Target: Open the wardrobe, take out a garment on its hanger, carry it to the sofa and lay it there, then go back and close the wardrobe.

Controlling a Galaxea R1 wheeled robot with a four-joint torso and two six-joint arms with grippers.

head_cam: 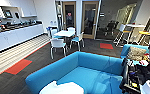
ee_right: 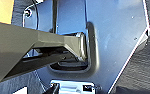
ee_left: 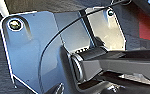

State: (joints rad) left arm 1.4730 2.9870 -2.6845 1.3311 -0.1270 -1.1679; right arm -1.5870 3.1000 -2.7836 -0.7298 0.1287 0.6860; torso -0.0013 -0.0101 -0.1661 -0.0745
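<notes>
One garment [head_cam: 62, 88], white, is seen lying on the blue sofa [head_cam: 91, 70], so the delivery looks done; the wardrobe is judged left to close. Gripper states cannot be told.

The sofa [head_cam: 91, 72] is matt blue upholstery cloth, the garment [head_cam: 62, 88] on it soft white fabric, the floor [head_cam: 43, 58] dark rough carpet with red patches, and the chairs [head_cam: 58, 44] smooth white plastic.
</notes>
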